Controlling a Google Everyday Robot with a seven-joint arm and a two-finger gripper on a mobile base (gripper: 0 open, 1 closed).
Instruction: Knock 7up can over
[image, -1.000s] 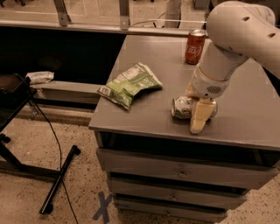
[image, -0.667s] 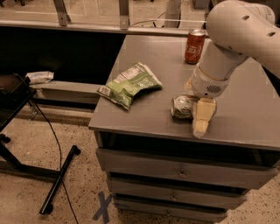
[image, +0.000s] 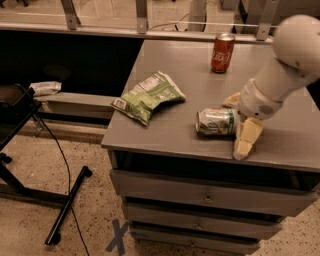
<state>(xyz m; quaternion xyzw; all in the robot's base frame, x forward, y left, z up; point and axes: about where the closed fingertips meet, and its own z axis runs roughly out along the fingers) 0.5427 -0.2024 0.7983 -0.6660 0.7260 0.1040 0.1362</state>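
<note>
The 7up can (image: 216, 122), silver-white with green lettering, lies on its side near the front of the grey cabinet top (image: 165, 140), its top end pointing left. My gripper (image: 239, 121) is just to the right of the can's base. Its cream fingers are spread apart. One fingertip (image: 245, 142) rests toward the front edge and the other (image: 231, 100) is behind the can. The fingers are not closed on the can. The white arm (image: 295, 55) reaches in from the upper right.
An orange-red soda can (image: 222, 52) stands upright at the back of the top. A green chip bag (image: 147, 96) lies at the left. Drawers (image: 205, 197) are below the top. A black stand and cable (image: 60, 200) are on the floor at the left.
My gripper and arm have shifted slightly to the right and toward the front edge. More of the can's side now shows, and it lies flat with its length left to right.
</note>
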